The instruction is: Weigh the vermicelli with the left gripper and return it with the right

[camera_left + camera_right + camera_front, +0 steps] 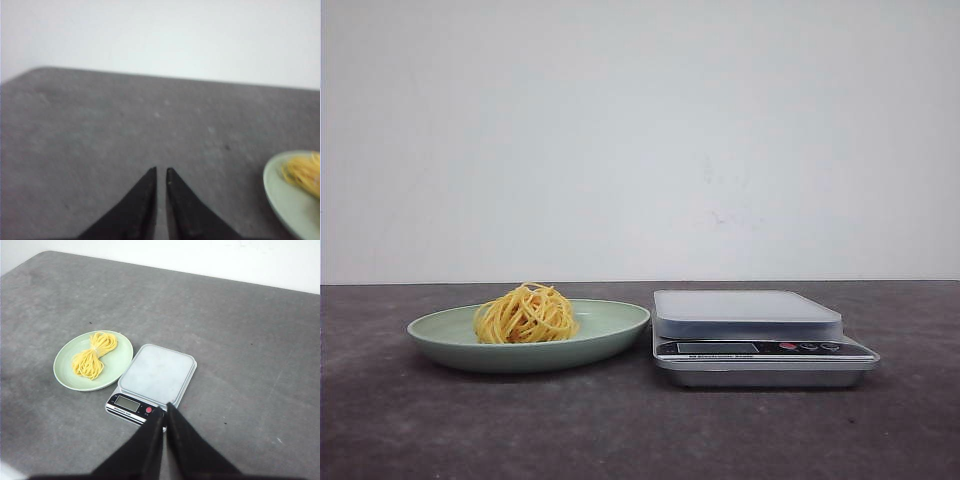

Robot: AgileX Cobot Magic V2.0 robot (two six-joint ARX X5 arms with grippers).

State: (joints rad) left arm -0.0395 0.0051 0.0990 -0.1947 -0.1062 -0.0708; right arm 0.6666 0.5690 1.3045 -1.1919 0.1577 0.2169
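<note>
The vermicelli (526,314) is a yellow-orange noodle nest lying on the pale green plate (610,325), left of the silver kitchen scale (748,312). Both also show in the right wrist view: vermicelli (94,355), plate (65,371), scale (157,372). My left gripper (161,171) is shut and empty over bare table, with the plate's edge (280,195) and some noodles (303,172) off to one side. My right gripper (165,409) is shut and empty, held above the table near the scale's front corner. Neither gripper shows in the front view.
The dark grey table (420,420) ends at a white wall (640,130) behind. The scale's display and red button (148,410) face the robot. The scale's platform has nothing on it.
</note>
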